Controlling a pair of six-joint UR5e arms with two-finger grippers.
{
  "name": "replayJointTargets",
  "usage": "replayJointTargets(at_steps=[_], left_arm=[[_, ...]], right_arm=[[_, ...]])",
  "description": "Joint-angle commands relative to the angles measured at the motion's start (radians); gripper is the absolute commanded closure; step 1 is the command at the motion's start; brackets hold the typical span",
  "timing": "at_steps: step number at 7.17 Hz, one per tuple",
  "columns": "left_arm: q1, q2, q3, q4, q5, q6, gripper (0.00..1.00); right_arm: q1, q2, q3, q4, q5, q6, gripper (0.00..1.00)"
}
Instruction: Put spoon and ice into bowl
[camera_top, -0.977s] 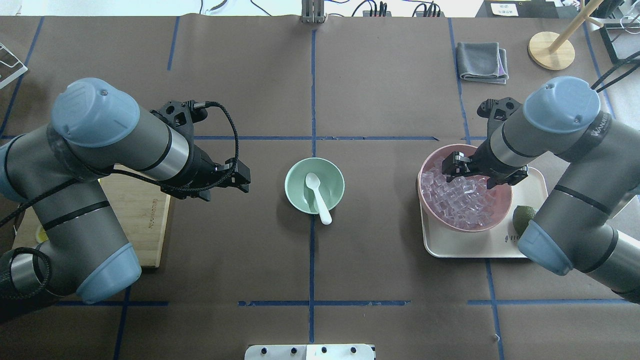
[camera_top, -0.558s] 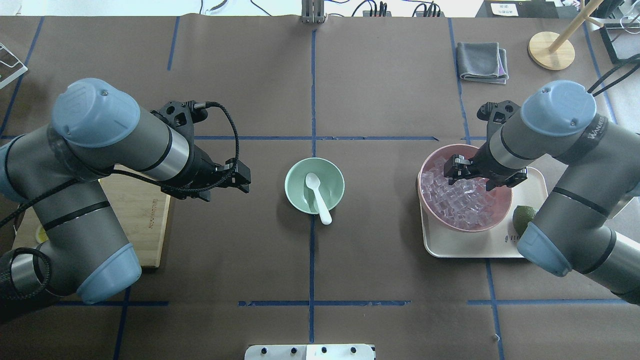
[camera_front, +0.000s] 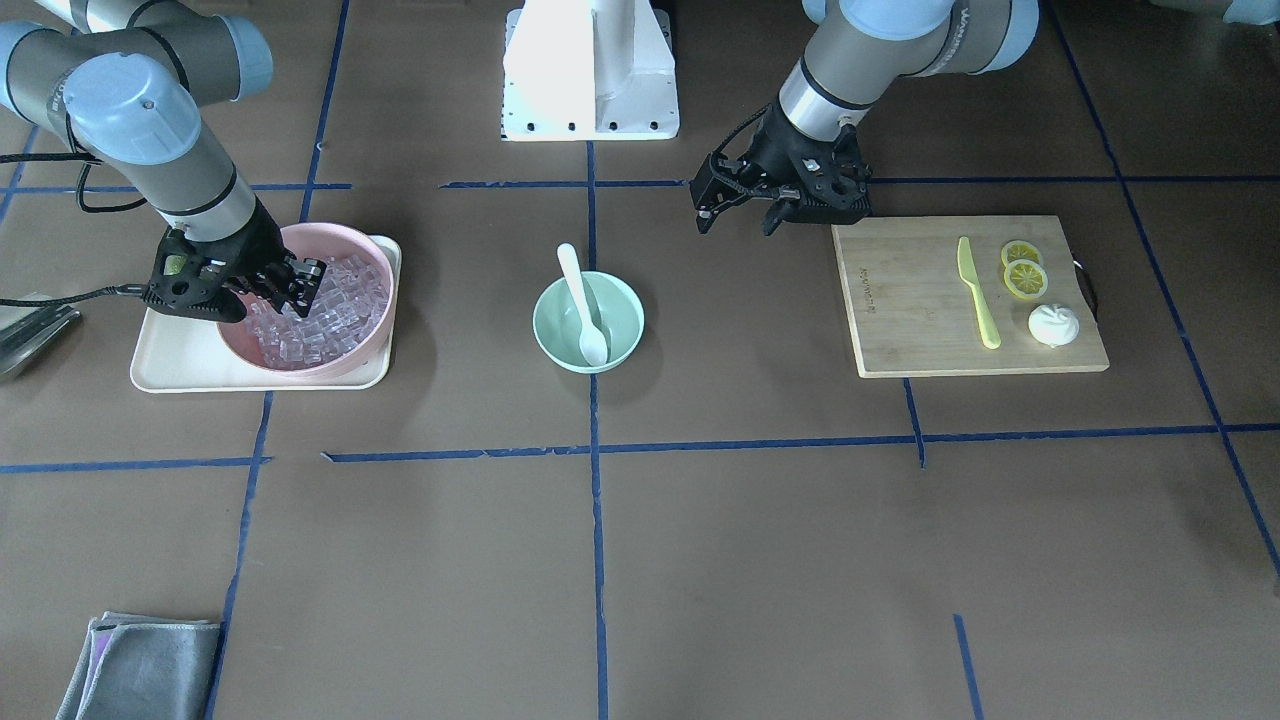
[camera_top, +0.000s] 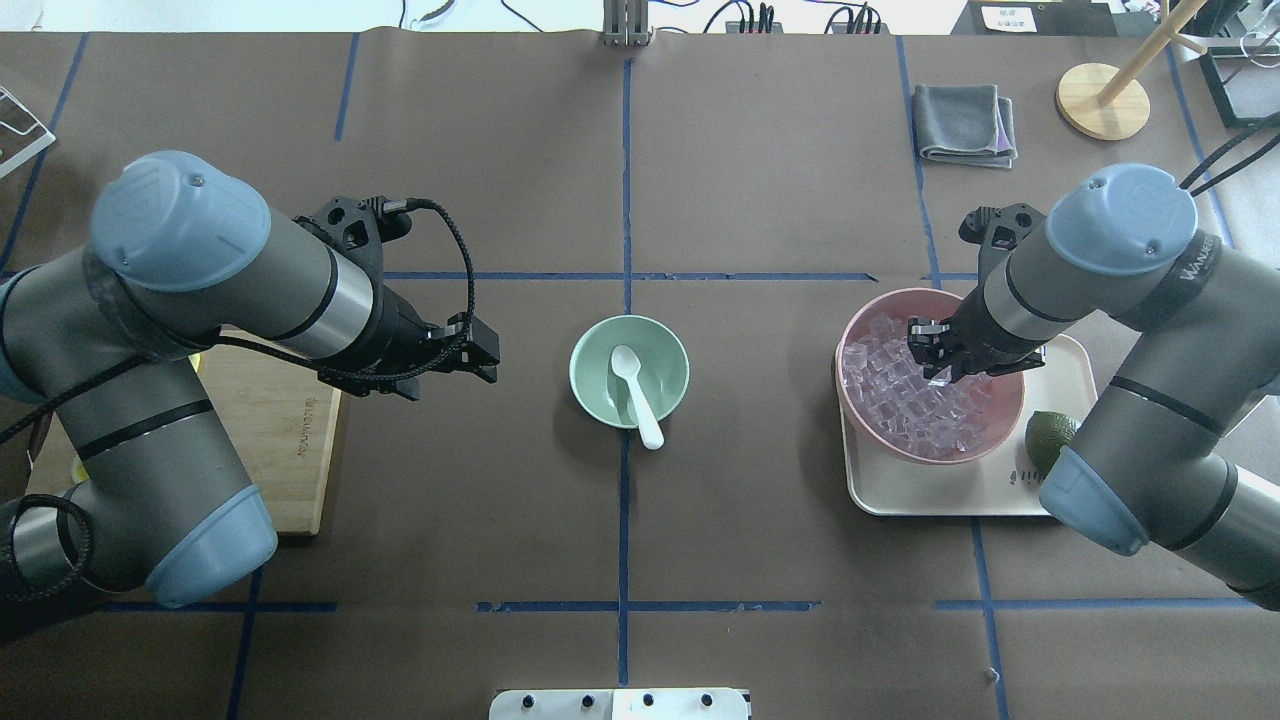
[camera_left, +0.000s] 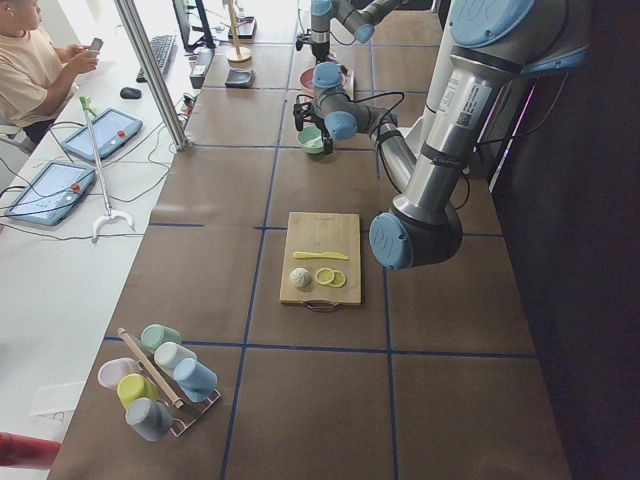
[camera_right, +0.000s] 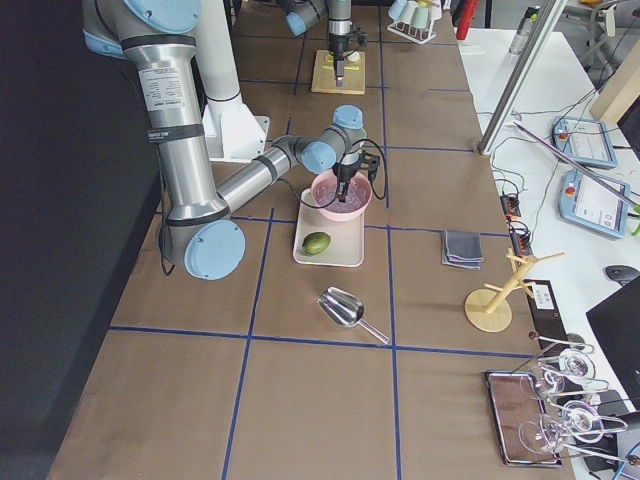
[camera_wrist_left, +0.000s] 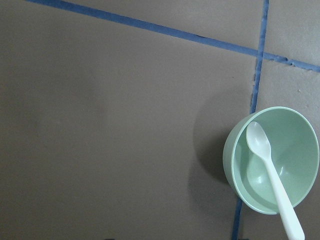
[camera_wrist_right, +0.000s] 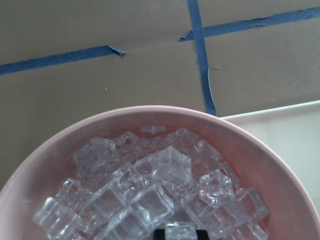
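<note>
Spoon (camera_top: 638, 400) lies in the bowl (camera_top: 585, 350) at the bench's centre, its handle over the near rim, with the left gripper (camera_top: 495, 362) hovering spread on their left. Near the right edge, the right gripper (camera_top: 925, 352) pinches ice (camera_wrist_right: 181, 231) inside the pink bowl (camera_top: 878, 305).

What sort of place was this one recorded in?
Probably a robotics lab: a robot's left arm and right arm at a paper-covered table marked with a blue tape grid, and an operator seated by control tablets at a side bench.

Overhead vs. front cam (shared: bowl (camera_top: 668, 368))
</note>
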Motion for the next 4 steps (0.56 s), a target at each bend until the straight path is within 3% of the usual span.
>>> replayJointTargets(at_steps=[1,2,4], left_arm=[[-0.003,0.002,-0.012,0.0,0.0,0.0,0.14],[-0.004,0.003,-0.028,0.002,0.0,0.0,0.14],[-0.021,0.069,-0.089,0.0,0.0,0.0,0.1]], right_arm=[[0.0,0.003,0.019,-0.001,0.012,0.003,1.0],[0.002,0.012,0.064,-0.006,0.013,0.01,1.0],[-0.01,0.13,0.065,-0.003,0.009,0.097,1.0]])
